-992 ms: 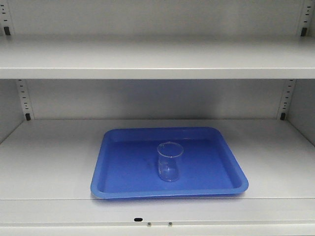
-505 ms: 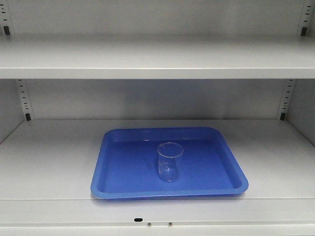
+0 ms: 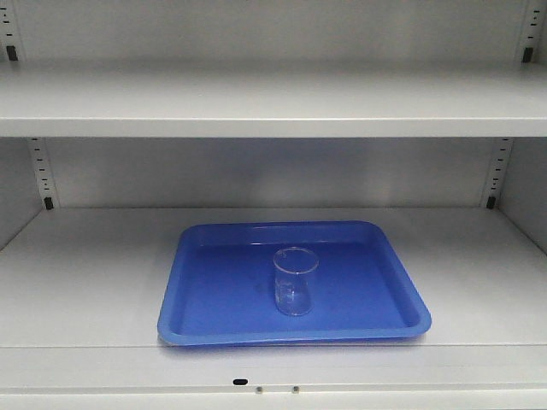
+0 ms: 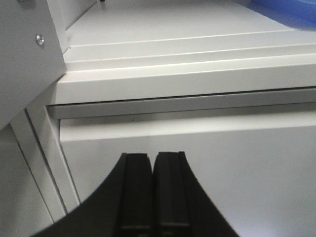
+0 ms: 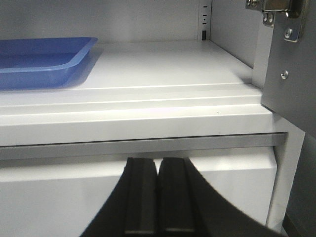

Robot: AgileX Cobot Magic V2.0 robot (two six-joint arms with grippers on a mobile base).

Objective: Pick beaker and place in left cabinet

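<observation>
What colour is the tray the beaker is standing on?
Solid blue. The tray under the beaker shows best in the exterior front-facing view.

The beaker (image 3: 296, 281), small, clear and empty, is standing upright near the middle of a blue tray, which is resting on the lower shelf of the pale grey cabinet (image 3: 273, 107) with slotted back strips.

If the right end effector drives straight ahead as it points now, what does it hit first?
Most likely the cabinet's pale front face just below the shelf lip, not the blue tray, which sits higher and to the left. The right end effector is shut. Depth is unclear.
</observation>
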